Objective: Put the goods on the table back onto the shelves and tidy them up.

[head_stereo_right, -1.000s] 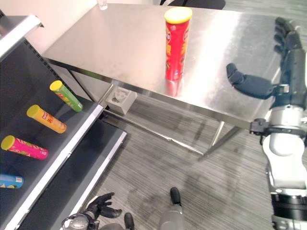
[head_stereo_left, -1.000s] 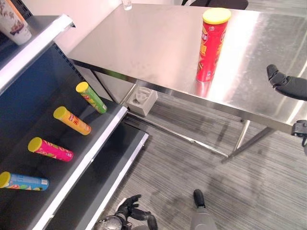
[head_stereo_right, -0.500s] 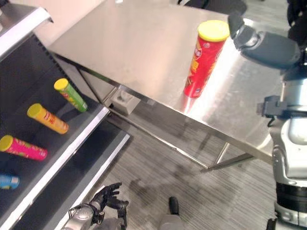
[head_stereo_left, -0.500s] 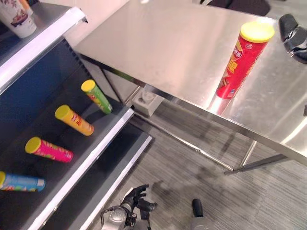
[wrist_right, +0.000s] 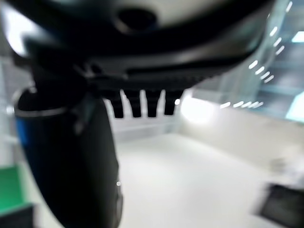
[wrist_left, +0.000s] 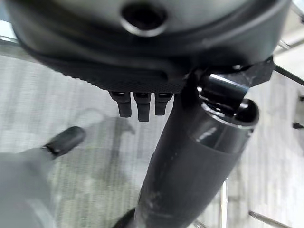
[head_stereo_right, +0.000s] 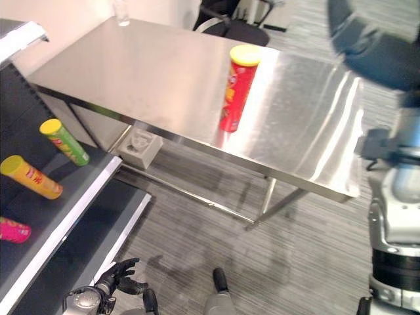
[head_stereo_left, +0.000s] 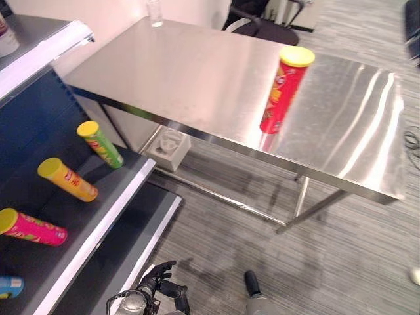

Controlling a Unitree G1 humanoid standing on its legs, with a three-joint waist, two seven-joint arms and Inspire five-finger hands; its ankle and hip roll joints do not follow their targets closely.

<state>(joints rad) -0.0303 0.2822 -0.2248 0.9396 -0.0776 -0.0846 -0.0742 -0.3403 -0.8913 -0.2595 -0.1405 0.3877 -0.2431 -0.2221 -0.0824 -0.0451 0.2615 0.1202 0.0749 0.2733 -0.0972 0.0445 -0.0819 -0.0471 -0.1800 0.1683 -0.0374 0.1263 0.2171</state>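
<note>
A red can (head_stereo_left: 283, 90) with a yellow lid stands upright on the steel table (head_stereo_left: 184, 72), at about 1 o'clock in the head views. The right hand (head_stereo_right: 374, 49), raised at 2 o'clock, holds nothing, fingers loosely straight. The left hand (head_stereo_left: 161, 285) hangs low at 7 o'clock, relaxed and empty. Four cans stand on the shelf (head_stereo_left: 98, 226) at 9 o'clock.

The tall can could tip and roll if the hand knocks it near the lid. The right fingertips are cut off, and the blue can (head_stereo_left: 8, 287) is mostly out of frame.
</note>
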